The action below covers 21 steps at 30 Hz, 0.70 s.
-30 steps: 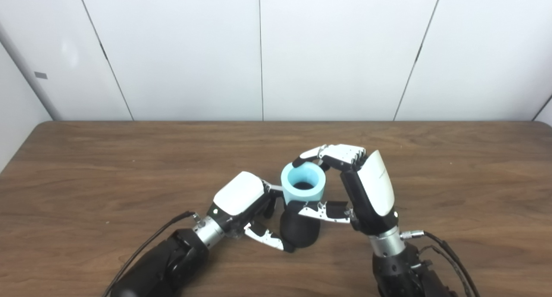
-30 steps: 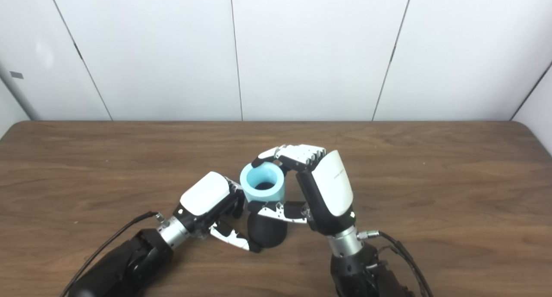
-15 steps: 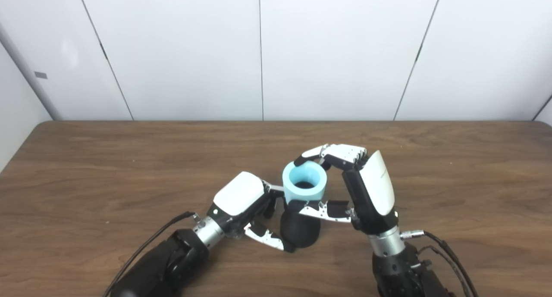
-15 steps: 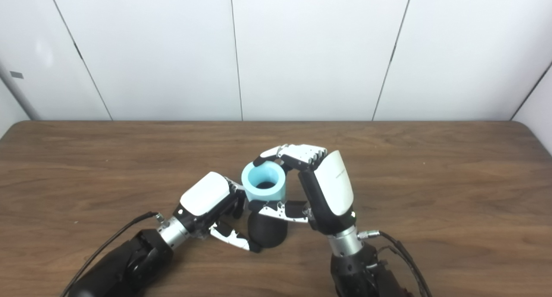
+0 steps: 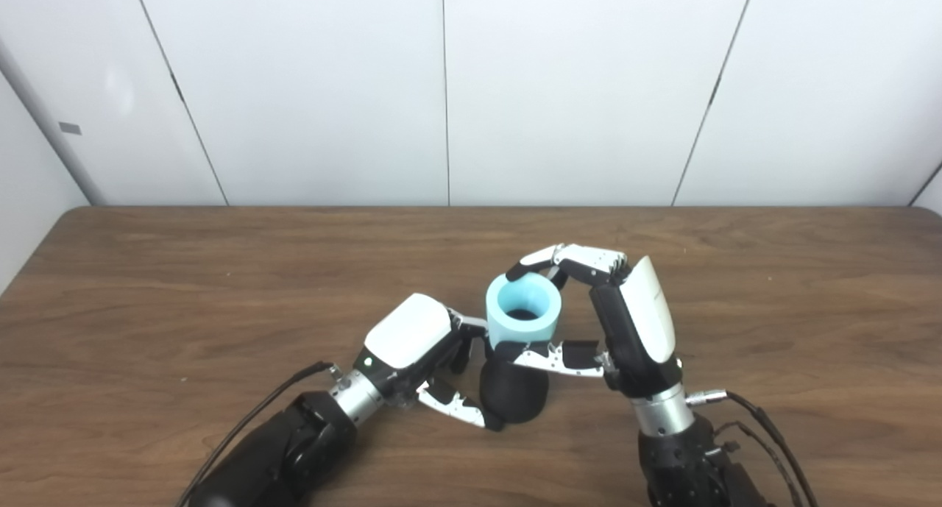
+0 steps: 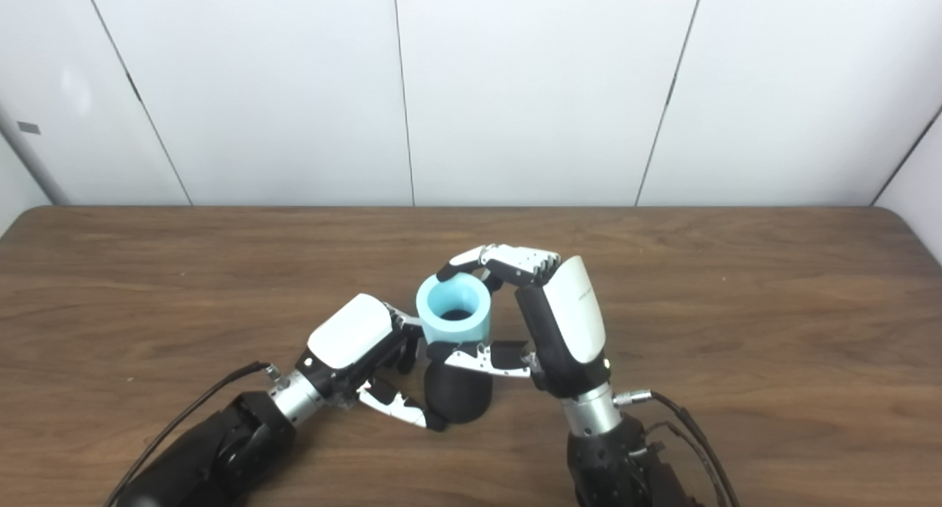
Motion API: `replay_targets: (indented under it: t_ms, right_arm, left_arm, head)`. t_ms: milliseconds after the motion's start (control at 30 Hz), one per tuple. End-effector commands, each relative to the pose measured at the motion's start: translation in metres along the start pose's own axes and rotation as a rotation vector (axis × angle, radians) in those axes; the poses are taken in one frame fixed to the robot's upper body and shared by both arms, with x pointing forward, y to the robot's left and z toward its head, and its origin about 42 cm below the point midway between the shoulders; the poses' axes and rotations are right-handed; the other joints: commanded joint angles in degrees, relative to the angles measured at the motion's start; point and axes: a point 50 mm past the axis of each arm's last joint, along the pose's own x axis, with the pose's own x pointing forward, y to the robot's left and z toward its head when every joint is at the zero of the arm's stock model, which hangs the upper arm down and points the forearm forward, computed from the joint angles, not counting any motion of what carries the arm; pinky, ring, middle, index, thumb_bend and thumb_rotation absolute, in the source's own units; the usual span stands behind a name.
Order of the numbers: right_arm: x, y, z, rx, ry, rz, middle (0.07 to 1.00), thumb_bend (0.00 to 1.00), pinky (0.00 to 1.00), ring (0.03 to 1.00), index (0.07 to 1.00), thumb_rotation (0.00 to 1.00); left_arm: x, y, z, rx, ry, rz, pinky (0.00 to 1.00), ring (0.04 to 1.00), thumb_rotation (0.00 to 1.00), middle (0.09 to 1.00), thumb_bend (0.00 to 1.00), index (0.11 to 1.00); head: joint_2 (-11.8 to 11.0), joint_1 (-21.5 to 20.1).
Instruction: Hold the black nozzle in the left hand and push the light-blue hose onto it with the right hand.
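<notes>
The black nozzle stands upright on the wooden table, near its middle front. My left hand is shut on it from the left, thumb curled under its near side. A short light-blue hose sits on top of the nozzle, its open end facing up. My right hand is shut on the hose from the right, fingers over its far rim and thumb across its near lower edge. The joint between hose and nozzle is partly hidden by the thumb.
Bare brown tabletop stretches to both sides and toward the white panelled wall behind. Black cables trail from both forearms near the front edge.
The hose and my right hand have shifted slightly to the right. My left hand and the nozzle have stayed in place.
</notes>
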Motion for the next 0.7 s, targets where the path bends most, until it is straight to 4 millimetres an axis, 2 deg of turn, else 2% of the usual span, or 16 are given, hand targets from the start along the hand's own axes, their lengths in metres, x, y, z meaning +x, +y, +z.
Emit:
replay_targets:
  t_ms: [0,667]
  right_arm:
    - [-0.0087,0.0019,-0.0095,-0.025,0.038,0.042,0.470,0.52,0.30,0.403,0.509,0.00]
    - [-0.0080,0.0026,-0.0101,-0.017,0.028,0.044,0.473,0.52,0.30,0.405,0.521,0.00]
  left_arm:
    - [-0.0283,-0.0571,0.0234,-0.087,0.011,-0.151,0.12,0.167,0.00,0.471,0.53,0.480]
    - [-0.0288,-0.0575,0.0232,-0.088,0.012,-0.150,0.12,0.170,0.00,0.471,0.53,0.480]
  head:
    - [0.07,-0.09]
    - [0.00,-0.18]
